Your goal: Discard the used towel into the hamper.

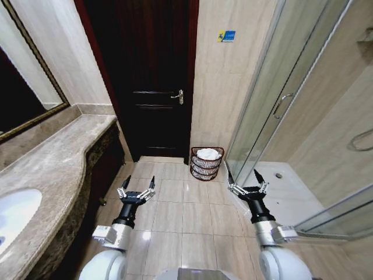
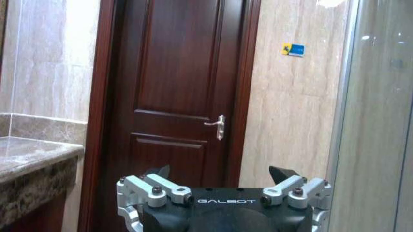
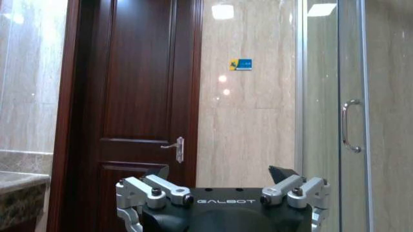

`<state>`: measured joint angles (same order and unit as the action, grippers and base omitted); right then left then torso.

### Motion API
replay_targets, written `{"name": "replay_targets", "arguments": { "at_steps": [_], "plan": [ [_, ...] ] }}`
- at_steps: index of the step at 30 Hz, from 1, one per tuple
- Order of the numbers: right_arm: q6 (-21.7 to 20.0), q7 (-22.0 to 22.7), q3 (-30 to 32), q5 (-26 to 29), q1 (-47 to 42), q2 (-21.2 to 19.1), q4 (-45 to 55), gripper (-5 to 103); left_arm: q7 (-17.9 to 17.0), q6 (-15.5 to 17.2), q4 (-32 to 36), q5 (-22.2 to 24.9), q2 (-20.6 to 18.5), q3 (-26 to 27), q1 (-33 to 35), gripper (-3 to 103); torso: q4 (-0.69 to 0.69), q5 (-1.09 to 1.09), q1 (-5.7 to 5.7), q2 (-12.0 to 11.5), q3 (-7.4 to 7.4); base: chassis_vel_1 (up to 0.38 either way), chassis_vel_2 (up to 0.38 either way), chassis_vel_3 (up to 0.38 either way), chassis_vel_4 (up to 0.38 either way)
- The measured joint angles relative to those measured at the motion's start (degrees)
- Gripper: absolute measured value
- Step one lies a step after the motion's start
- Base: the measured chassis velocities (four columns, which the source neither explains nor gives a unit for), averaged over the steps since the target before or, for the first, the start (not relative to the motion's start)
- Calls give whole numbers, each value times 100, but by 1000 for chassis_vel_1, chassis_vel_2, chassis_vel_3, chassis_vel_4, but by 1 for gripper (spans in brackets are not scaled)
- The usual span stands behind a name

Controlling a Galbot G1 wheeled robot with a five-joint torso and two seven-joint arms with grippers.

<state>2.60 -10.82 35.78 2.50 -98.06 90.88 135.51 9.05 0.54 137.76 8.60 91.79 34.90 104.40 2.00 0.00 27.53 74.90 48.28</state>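
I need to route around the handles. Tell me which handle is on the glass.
The curved bar handle on the shower door. The other is a lever handle on the dark wooden door.

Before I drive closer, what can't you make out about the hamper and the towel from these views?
- Hamper, head view: holds a white bundle, too small to tell if it is the towel or how deep it sits.
- Hamper base: far side hidden by its own weave.
- Wrist views: aimed at the door, too high for the floor.
- Left gripper and right gripper: open, holding nothing.
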Motion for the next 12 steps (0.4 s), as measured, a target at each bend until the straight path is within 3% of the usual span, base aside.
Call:
{"name": "replay_targets", "arguments": {
  "at_steps": [12],
  "plan": [
    [0, 0, 0, 0, 0, 0, 0, 100, 0, 0, 0, 0, 0, 0, 0, 100, 0, 0, 0, 0, 0, 0, 0, 0, 0]
  ]
}}
